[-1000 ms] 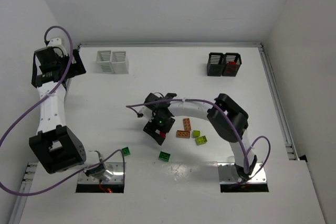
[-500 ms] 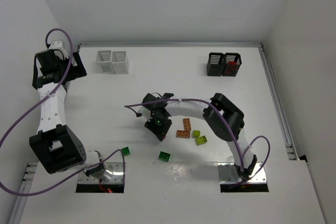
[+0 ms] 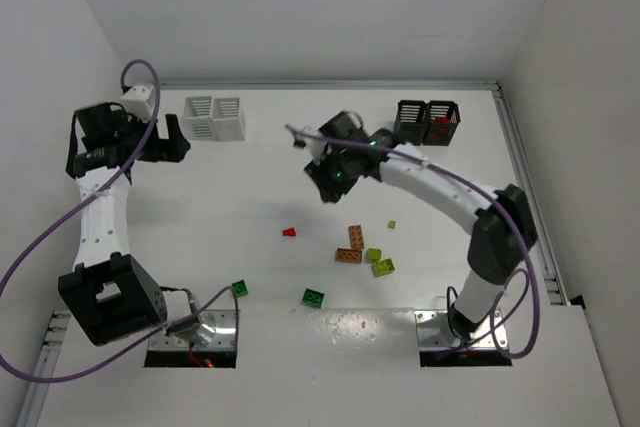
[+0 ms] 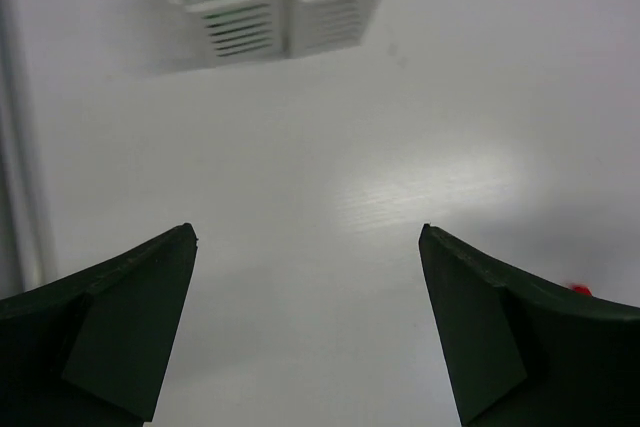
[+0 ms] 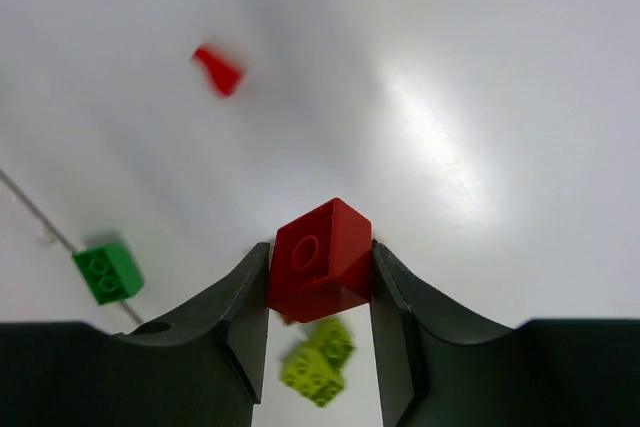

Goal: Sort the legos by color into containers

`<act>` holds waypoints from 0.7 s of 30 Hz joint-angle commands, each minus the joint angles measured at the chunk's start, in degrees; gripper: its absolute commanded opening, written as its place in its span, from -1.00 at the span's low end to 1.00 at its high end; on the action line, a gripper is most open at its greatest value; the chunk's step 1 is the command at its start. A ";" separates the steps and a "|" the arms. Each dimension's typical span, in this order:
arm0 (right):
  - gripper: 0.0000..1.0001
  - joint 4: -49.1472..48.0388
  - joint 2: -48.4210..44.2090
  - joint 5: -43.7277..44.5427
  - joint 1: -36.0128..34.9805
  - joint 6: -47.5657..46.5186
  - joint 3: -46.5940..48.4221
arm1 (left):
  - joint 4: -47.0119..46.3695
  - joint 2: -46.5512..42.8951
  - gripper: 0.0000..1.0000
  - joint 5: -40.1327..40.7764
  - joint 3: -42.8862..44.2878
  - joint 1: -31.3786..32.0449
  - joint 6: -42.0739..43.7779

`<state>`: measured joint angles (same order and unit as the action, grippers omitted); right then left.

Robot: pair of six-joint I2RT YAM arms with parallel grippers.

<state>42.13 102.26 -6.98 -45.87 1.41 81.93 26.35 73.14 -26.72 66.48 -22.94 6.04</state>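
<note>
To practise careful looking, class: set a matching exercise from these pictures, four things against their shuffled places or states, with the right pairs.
1. left claw
2. right claw
3. white bins
4. black bins

A. back right of the table
B. shut on a red brick
C. open, holding nothing
D. back left of the table

Pairs: 1-C, 2-B, 3-D, 4-A

We take this for a robotics lab, a closed test cell rather than anyone's room. A bare white table (image 3: 200, 197) sits boxed in by plain white walls (image 3: 300, 17), with a metal rail (image 3: 530, 202) down its right edge. The left arm (image 3: 95, 217) and right arm (image 3: 440, 187) are bolted to steel plates (image 3: 462, 332) at the near edge (purple cables (image 3: 138, 63) loop loose over them). Legos (image 3: 349, 255) and slatted containers (image 3: 215, 119) are laid out like test props.
</note>
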 commanded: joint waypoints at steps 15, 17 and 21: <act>-0.72 3.92 5.22 1.18 44.80 -4.49 26.15 | 26.39 -1.77 0.98 -2.28 -3.01 57.64 27.81; -0.72 3.93 8.82 0.30 47.17 -4.49 28.27 | 24.02 -2.39 0.98 -0.01 -4.16 61.59 26.22; -0.72 6.19 15.24 -1.01 49.11 -4.49 35.46 | 24.01 -2.49 0.98 2.89 -5.91 66.17 25.60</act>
<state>45.95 114.43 -4.99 3.31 -2.61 111.66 51.35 72.49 -27.24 61.17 40.77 32.62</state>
